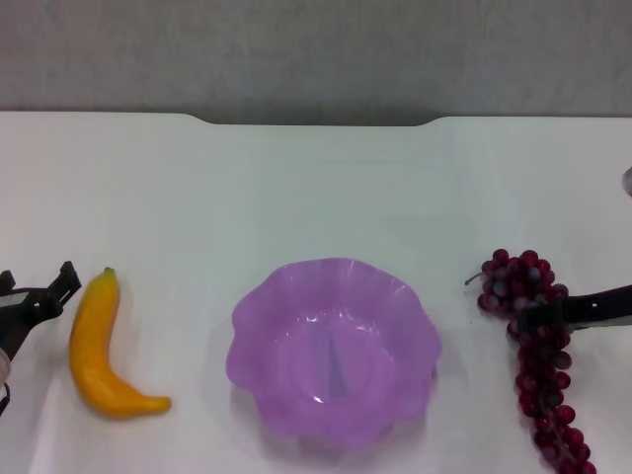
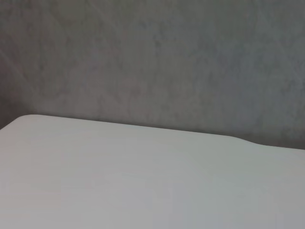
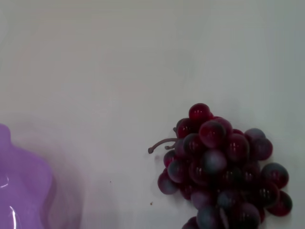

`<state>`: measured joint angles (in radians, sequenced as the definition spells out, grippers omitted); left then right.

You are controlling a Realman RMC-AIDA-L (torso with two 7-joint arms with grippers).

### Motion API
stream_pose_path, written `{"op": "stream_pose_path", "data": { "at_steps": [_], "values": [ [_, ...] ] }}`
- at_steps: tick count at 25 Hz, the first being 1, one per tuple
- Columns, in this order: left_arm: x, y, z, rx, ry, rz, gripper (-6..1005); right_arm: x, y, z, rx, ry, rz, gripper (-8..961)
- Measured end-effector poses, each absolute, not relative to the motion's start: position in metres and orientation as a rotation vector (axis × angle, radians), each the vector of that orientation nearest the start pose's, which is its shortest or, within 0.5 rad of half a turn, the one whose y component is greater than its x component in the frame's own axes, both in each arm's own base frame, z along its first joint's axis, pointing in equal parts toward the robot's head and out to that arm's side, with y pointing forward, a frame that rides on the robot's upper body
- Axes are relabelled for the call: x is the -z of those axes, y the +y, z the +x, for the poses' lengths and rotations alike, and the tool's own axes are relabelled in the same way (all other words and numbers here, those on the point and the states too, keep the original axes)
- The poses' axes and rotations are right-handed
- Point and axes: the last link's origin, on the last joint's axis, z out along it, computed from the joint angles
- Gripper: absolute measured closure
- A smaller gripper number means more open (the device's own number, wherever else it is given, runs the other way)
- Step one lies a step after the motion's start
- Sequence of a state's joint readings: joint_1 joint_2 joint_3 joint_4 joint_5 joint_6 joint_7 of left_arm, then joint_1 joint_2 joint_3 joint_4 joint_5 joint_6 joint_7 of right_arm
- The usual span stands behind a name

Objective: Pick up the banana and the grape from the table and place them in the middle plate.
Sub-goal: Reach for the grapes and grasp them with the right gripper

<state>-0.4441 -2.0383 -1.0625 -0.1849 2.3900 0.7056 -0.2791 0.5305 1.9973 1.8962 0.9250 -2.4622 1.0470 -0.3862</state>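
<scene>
White table [image 1: 316, 188], notched at its far edge, grey wall behind.

Item: grape [image 1: 533, 346], a long dark red bunch lying by the right edge, stem end toward the far side. Right gripper [image 1: 538, 314] reaches in from the right across the upper part of the bunch; whether its fingers have closed on it, I cannot tell. Advice: grip the thick upper cluster near the stem, not the trailing tail, and lift straight before carrying.

Item: banana [image 1: 99, 346], near the left edge, well apart from the plate. Left gripper [image 1: 44, 296] sits just beside it, fingers parted, holding nothing.

Item: middle plate [image 1: 259, 314], purple, scalloped, at the near-centre; holds nothing.
</scene>
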Motion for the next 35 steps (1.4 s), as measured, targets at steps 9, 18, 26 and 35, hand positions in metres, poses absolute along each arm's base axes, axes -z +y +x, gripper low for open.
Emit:
{"op": "stream_pose_path", "data": {
  "at_steps": [9,18,26,35],
  "values": [
    [0.017,0.341,-0.384,0.451,-0.976,-1.528,106,0.000,0.385,0.298,0.121,1.509,-2.054,74],
    [0.016,0.343,-0.384,0.451,-0.973,-1.528,106,0.011,0.387,0.298,0.148,1.468,-2.070,93],
    [0.017,0.343,-0.384,0.451,-0.974,-1.528,105,0.022,0.386,0.298,0.183,1.422,-2.091,133],
    [0.017,0.343,-0.383,0.451,-0.972,-1.530,105,0.030,0.386,0.297,0.203,1.347,-2.107,177]
  ]
}}
